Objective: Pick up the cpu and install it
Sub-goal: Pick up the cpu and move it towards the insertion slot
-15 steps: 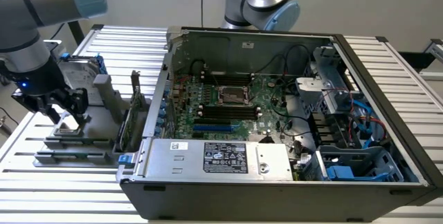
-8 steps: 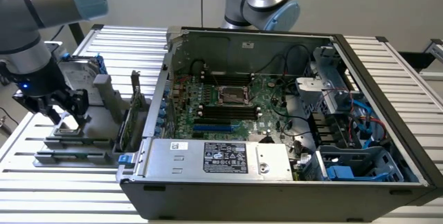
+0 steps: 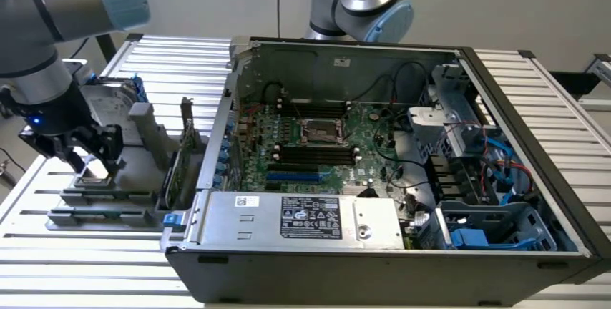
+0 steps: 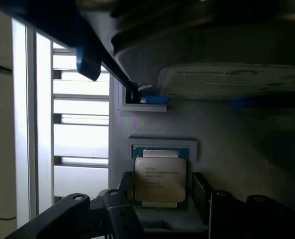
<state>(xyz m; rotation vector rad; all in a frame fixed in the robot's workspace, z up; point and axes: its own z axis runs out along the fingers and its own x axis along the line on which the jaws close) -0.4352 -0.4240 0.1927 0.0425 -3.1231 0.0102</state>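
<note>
1. The small, square, silver-topped cpu lies seated in its grey plastic holder on the slatted metal bench, not yet lifted.
2. The black pincer stands spread, one finger either side of the cpu.
3. The motherboard's metal-framed socket looks empty; installing remains.

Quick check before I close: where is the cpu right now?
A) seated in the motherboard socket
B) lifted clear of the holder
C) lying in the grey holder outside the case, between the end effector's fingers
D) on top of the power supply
C: the cpu lies flat in its recess in the grey holder, and the open end effector has a finger on either side of it.
</note>
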